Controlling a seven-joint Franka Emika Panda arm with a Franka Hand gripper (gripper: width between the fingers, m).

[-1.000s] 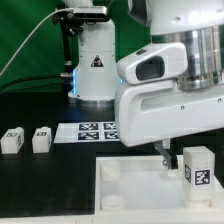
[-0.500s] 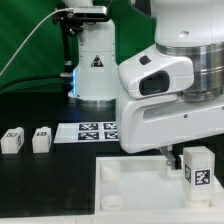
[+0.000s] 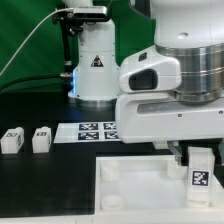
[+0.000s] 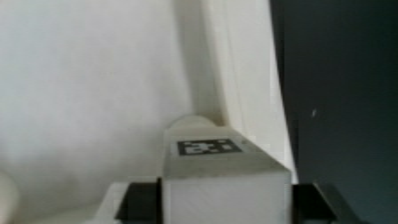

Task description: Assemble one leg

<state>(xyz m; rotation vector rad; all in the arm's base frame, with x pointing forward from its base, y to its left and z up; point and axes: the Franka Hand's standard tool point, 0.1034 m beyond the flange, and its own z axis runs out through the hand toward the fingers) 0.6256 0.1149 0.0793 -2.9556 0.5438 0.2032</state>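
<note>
Leg (image 3: 201, 172), upright with its tag face showing, on the white tray (image 3: 130, 174) at the exterior view's right, clasped by the closed end effector (image 4: 224, 198) above the black bench (image 3: 40, 172).

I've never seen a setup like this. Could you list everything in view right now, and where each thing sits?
held leg: 1, white with a black-and-white tag, upright at the tray's corner on the exterior view's right.
loose legs: 2, white with tags, side by side on the table at the exterior view's left.
tray: 1, white, square with round corner sockets, in the foreground.
marker board: 1, white with black tags, flat on the table behind the tray.
table: 1, black.
backdrop: 1, green, at the rear.
arm: 1, white, over the tray's far side.
gripper: 1, dark jaws on either side of the held leg, apparently closed on it.
</note>
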